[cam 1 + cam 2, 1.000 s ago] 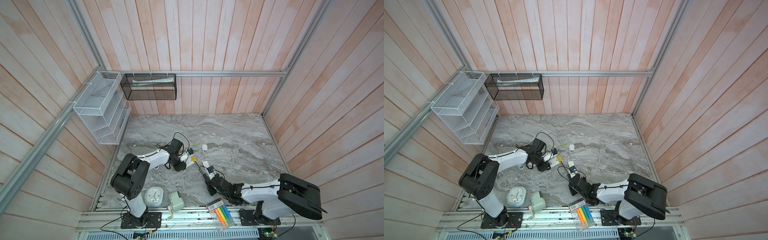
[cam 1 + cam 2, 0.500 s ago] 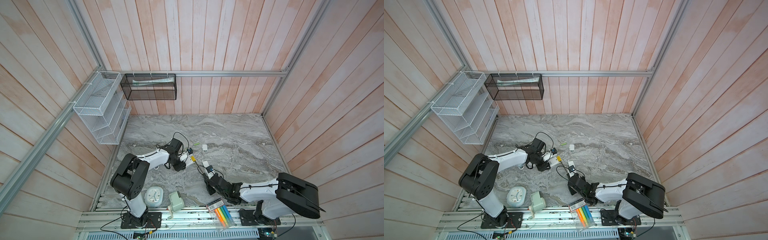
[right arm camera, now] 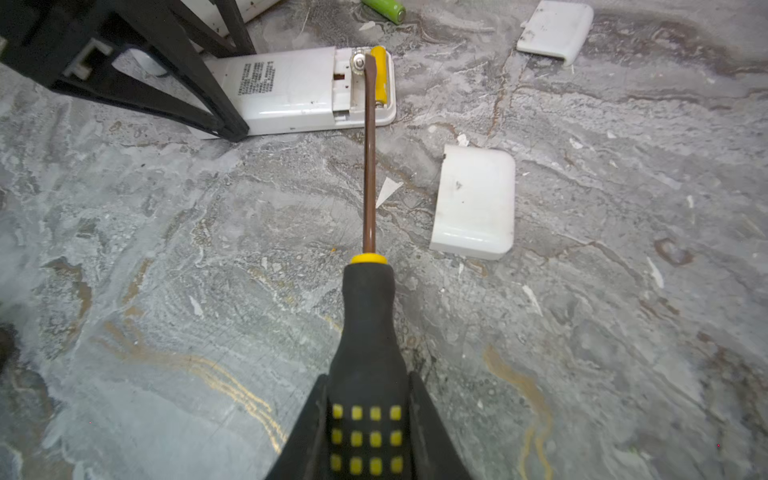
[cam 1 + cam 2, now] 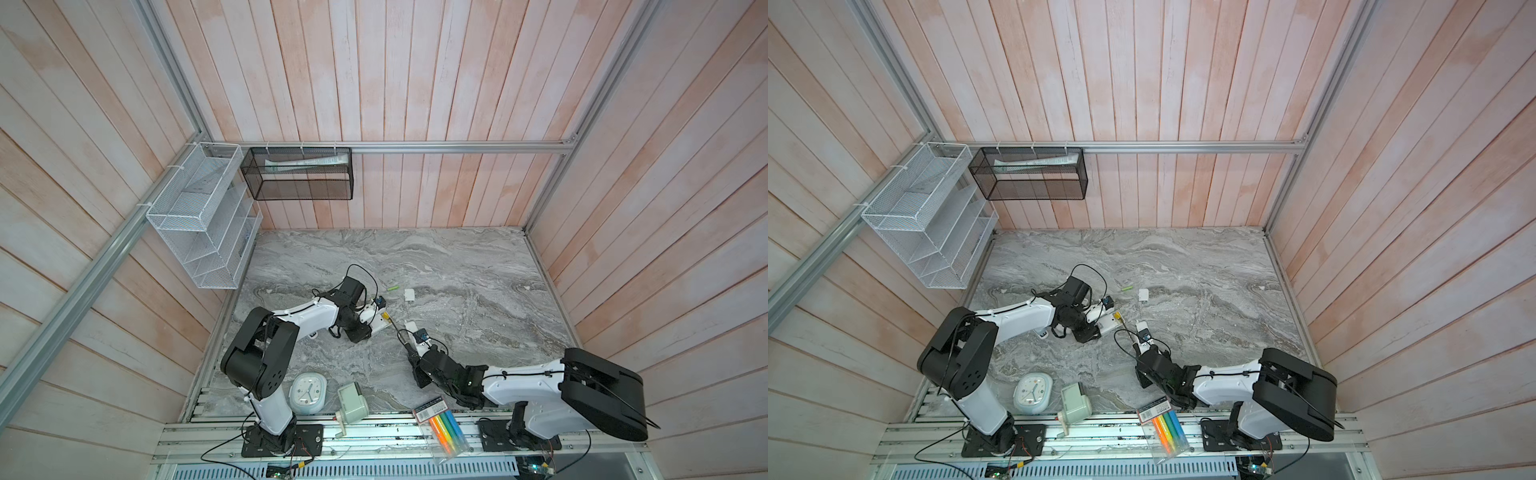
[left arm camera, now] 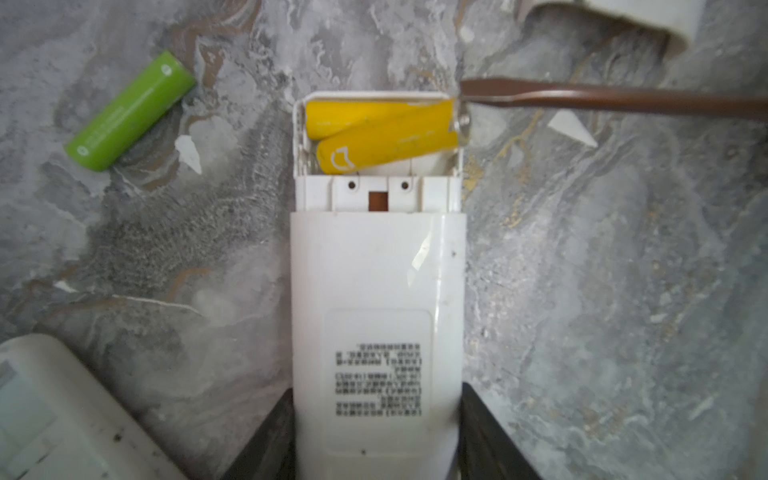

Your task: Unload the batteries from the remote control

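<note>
Remote label (image 5: 378,380) print blurred; nothing legible.

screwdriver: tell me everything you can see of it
The screwdriver has a black handle with yellow dots, a yellow collar and a thin brown shaft with a flat tip. The right pincer clamps the handle. The tip sits at the metal end of a tilted yellow battery in the open remote.

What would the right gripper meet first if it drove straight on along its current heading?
Its screwdriver leads: the tip looks to touch the tilted yellow battery in the open bay of the remote. For the right gripper itself, only bare table before that.
</note>
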Available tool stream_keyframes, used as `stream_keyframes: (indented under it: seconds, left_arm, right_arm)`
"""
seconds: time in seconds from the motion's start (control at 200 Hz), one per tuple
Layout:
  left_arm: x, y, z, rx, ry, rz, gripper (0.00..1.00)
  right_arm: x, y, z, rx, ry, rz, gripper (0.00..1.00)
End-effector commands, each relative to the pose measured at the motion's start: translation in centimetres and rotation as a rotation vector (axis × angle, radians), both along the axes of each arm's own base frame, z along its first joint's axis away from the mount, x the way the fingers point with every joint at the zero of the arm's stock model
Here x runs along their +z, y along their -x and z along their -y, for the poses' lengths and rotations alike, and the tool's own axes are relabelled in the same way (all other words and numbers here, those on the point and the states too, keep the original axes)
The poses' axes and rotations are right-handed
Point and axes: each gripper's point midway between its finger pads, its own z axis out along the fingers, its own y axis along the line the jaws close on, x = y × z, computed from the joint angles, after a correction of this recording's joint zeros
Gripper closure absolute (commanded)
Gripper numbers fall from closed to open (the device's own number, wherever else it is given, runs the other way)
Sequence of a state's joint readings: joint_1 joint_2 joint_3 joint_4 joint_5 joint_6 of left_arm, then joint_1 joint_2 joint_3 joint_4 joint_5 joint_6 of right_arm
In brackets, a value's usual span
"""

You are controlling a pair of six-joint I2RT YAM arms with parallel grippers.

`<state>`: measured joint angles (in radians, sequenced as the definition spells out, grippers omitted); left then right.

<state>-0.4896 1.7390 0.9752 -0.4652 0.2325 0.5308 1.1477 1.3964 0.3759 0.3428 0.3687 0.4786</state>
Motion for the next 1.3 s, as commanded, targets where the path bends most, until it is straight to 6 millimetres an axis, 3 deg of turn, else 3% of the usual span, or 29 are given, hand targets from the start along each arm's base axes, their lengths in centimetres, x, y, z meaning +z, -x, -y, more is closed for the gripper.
stream_keyframes:
  seconds: [0.0, 0.395, 0.58, 0.77, 0.945, 1.295]
  left_arm:
    - [-1.4, 2.7, -0.9, -0.009, -0.043, -0.12, 0.51]
    - [-1.4, 2.6, -1.0, -0.005, -0.047, -0.116, 0.51]
    - [-1.3, 2.6, -1.1, -0.002, -0.053, -0.113, 0.51]
    - [-1.3, 2.6, -1.0, 0.0, -0.048, -0.114, 0.51]
    - [-1.2, 2.7, -0.9, -0.004, -0.043, -0.118, 0.51]
    - [-1.1, 3.4, -1.0, -0.012, -0.036, -0.137, 0.51]
  right_arm:
    - [0.9, -0.1, -0.7, 0.005, -0.027, 0.006, 1.0]
    - [0.6, 0.2, 0.0, -0.03, -0.036, -0.031, 1.0]
    - [1.5, 0.1, -0.6, -0.006, -0.04, -0.016, 1.0]
    - [1.6, 0.4, -2.7, 0.072, -0.06, -0.028, 1.0]
    - [0.5, -0.2, -3.6, 0.066, -0.048, -0.044, 1.0]
    - [-0.4, -2.2, -3.1, 0.019, -0.049, -0.066, 1.0]
